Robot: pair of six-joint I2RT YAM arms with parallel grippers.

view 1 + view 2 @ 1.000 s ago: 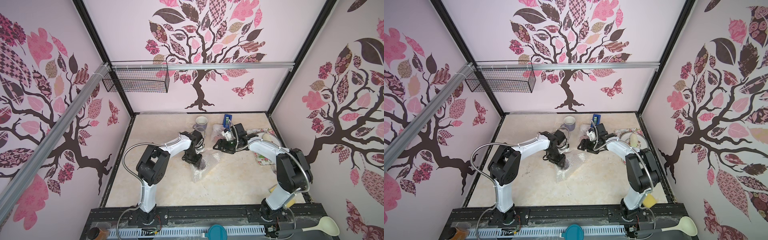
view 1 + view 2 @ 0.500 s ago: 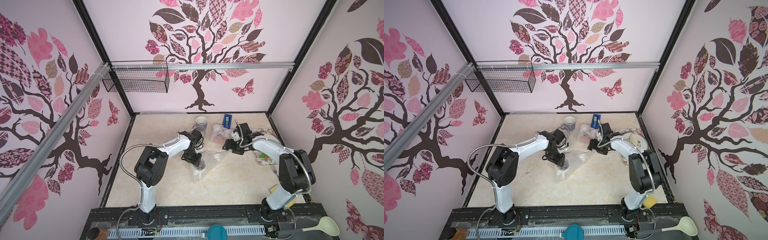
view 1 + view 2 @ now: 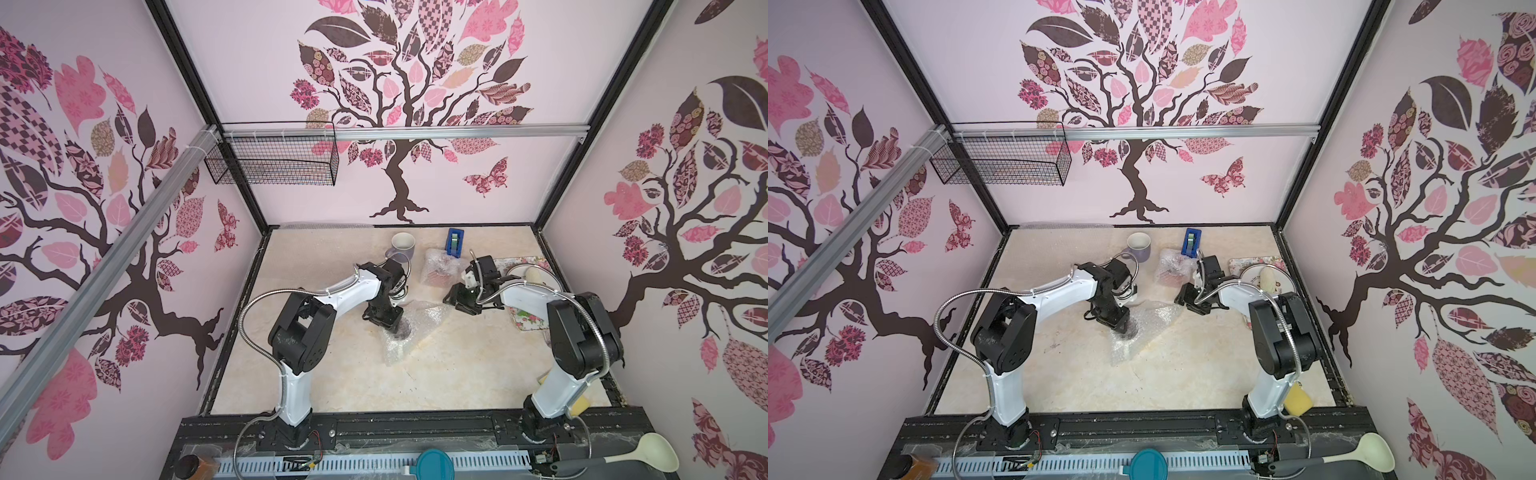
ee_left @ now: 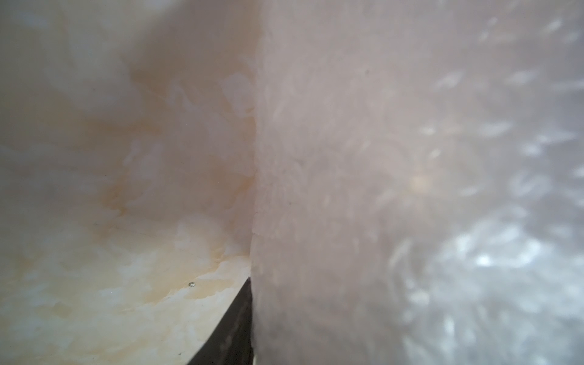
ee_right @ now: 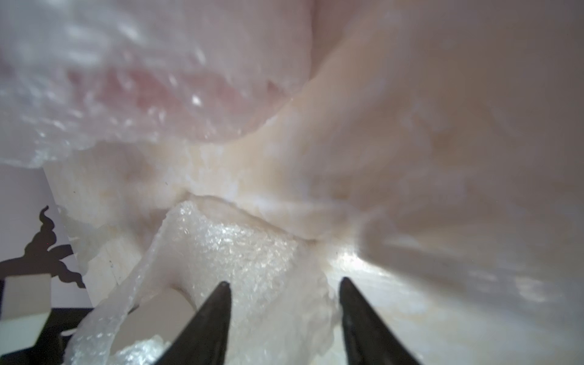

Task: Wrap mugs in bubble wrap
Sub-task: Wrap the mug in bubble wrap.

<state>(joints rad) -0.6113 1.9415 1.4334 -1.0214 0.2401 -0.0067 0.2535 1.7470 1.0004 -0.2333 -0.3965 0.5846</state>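
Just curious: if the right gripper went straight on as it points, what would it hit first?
Probably the crumpled edge of the bubble wrap, just beyond the right gripper; depth is unclear.

Tape dispenser (image 3: 455, 241) behind wrapped mug (image 3: 439, 272)

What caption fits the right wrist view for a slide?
Right gripper, jaws apart, pointed at bubble wrap on the marbled tabletop.

Robot lab booth: decal walls (image 3: 257, 62), mounting rail (image 3: 415, 428).
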